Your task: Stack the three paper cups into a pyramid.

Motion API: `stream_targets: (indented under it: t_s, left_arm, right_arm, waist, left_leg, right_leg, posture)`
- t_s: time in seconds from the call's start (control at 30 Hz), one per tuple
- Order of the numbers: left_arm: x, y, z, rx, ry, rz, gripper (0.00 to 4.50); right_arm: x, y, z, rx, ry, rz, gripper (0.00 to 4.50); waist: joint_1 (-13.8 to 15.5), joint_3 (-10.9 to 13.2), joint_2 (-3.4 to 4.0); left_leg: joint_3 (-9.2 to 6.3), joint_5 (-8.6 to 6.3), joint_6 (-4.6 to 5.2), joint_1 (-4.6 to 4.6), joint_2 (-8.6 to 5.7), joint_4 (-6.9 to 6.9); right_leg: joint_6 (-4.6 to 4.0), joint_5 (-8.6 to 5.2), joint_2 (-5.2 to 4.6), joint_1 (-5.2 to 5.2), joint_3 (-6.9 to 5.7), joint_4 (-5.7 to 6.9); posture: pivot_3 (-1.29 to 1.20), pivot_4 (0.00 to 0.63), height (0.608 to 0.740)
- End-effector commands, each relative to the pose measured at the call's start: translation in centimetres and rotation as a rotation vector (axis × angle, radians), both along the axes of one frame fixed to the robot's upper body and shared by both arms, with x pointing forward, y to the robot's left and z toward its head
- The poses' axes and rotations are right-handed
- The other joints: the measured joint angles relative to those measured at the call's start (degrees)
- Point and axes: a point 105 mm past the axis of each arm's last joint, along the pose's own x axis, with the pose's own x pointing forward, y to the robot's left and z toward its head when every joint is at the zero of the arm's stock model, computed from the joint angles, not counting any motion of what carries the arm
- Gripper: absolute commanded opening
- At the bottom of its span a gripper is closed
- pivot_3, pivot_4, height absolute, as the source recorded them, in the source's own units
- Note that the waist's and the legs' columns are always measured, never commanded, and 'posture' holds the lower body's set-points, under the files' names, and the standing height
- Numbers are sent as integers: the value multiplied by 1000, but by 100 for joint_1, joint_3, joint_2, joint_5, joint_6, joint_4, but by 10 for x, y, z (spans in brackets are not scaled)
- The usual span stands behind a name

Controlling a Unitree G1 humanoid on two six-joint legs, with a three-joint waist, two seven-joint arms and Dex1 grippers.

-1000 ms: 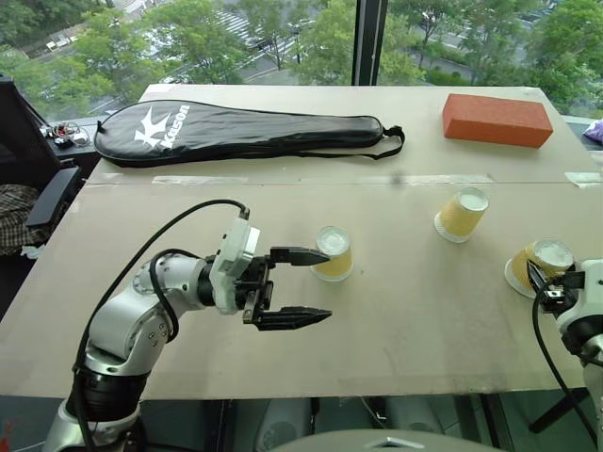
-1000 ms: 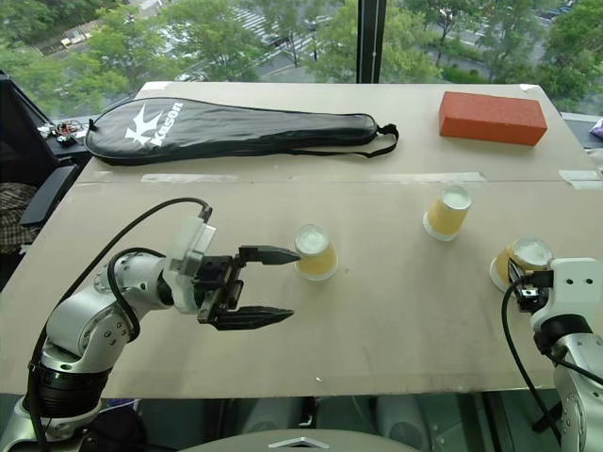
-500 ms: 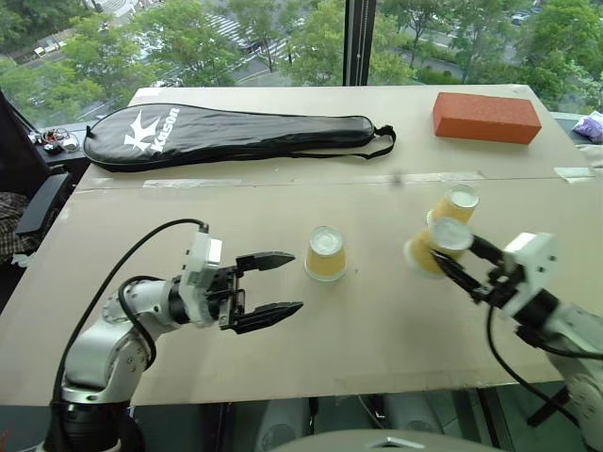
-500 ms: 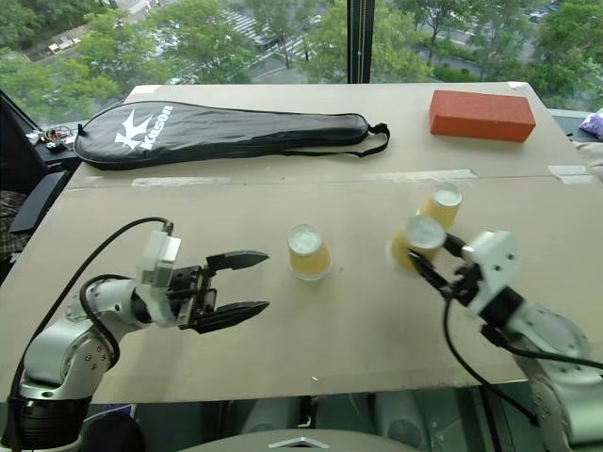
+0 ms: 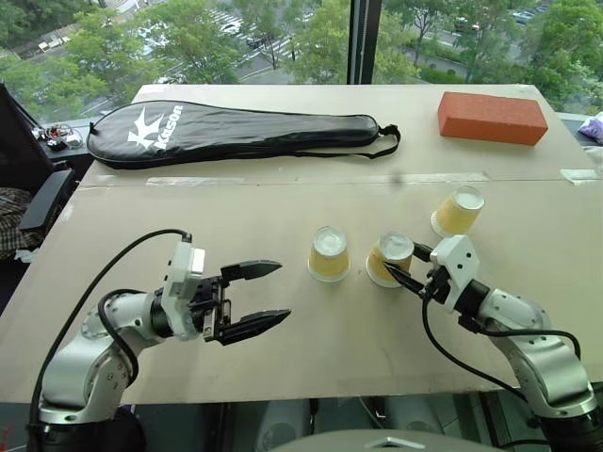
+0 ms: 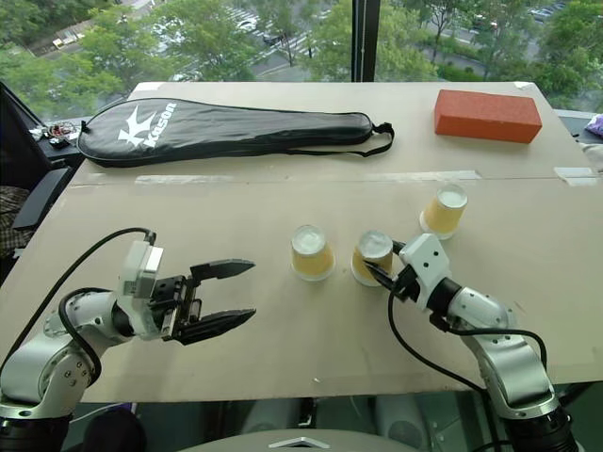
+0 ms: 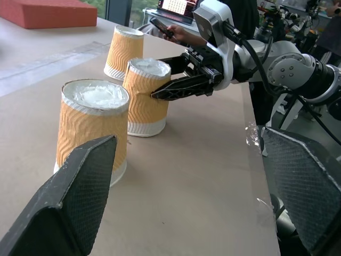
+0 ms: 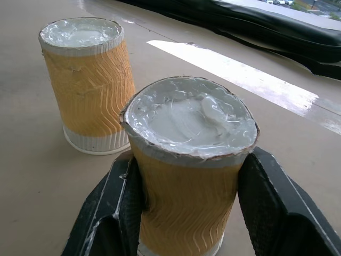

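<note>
Right now the three paper cups sit upside down on the tan surface (image 5: 283,367), none stacked on another. One cup (image 5: 389,258) is clamped between the two black fingers of the right gripper (image 5: 403,266), its jaws pressed against the cup's ribbed sides; in the right wrist view the fingers (image 8: 114,213) hug it on both sides, and its rim looks to be at the surface, though I cannot tell whether it rests there. Just beside it, toward the robot's left, stands the leftmost cup (image 5: 329,252), upright on its rim and close to the held one without touching. The third cup (image 5: 458,210) stands apart, farther back and to the right.

Left of the leftmost cup, the left gripper (image 5: 255,298) hangs above the surface with its jaws spread wide and nothing between them, pointing across toward the cups; the left wrist view looks between its fingers at all three cups in a row.

Farther back lie a black racket case (image 5: 236,134) with white lettering and, at the far right, an orange brick (image 5: 493,118). A strip of clear tape (image 5: 283,179) runs across the surface between these and the cups. Beyond the far edge are windows and green trees.
</note>
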Motion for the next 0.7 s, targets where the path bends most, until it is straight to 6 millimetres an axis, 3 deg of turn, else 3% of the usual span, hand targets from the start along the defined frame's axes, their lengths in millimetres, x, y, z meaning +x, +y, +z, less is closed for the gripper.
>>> stream_targets:
  t_s: [0.03,0.57,0.7]
  left_arm:
    - [-4,-2,11,-4,-51,-9,4500]
    - [-2,3,3,18,-45,30,4500]
    - [-2,3,2,20,-46,29,4500]
  right_arm:
    - [1,5,1,-14,-18,24,1842]
    - [-2,16,-1,10,18,72,1842]
    - [-1,16,3,28,20,71,3613]
  waist:
    - [-9,-1,-1]
    - [-24,-1,-1]
    - [-22,0,0]
  left_leg:
    - [0,0,0,1,0,0]
    - [0,0,0,1,4,-2]
    - [0,0,0,0,4,-2]
  right_leg:
    - [0,0,0,1,1,0]
    - [-13,8,4,-1,-1,0]
    - [-14,8,5,-1,-1,1]
  posture:
    - [0,150,740]
    - [0,150,740]
    - [0,150,740]
